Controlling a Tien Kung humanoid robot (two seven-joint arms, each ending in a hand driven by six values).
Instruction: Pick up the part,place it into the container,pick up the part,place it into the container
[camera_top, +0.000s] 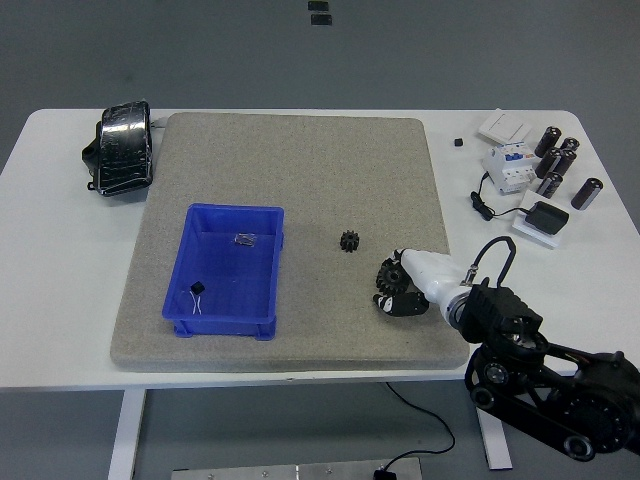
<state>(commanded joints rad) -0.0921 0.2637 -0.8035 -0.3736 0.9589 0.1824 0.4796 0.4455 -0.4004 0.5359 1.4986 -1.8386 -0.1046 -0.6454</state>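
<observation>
A small black gear-shaped part lies on the grey felt mat, right of the blue container. The container holds a small black part near its front left and a small clear piece near its back. My right hand reaches in from the lower right and rests on the mat, a short way right of and nearer than the gear part, not touching it. Its black fingers are curled and hold another black gear-shaped part. The left arm is out of view.
A black bag lies at the table's back left. At the back right are several black cylinders, a white circuit breaker, a white box, a black adapter with cable, and a small black cube.
</observation>
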